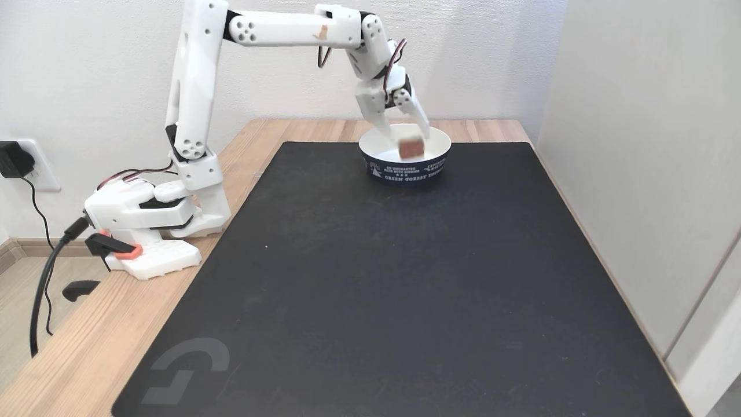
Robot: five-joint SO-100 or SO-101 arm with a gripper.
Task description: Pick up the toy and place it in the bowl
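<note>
From my fixed view, my gripper (410, 132) hung over the bowl (406, 168) with its fingers spread apart, grasping nothing. The toy (411, 149) sat blurred just below the fingertips, inside the bowl's rim, at the far edge of the black mat (393, 278).

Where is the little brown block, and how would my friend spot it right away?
Start at the big black mat on the wooden table and look to its far edge, where a round paper bowl sits, navy outside with white lettering. The toy is the small reddish-brown block, blurred, over the bowl's white inside, just below the white arm's open tool. It is the one brown thing against white.
</note>
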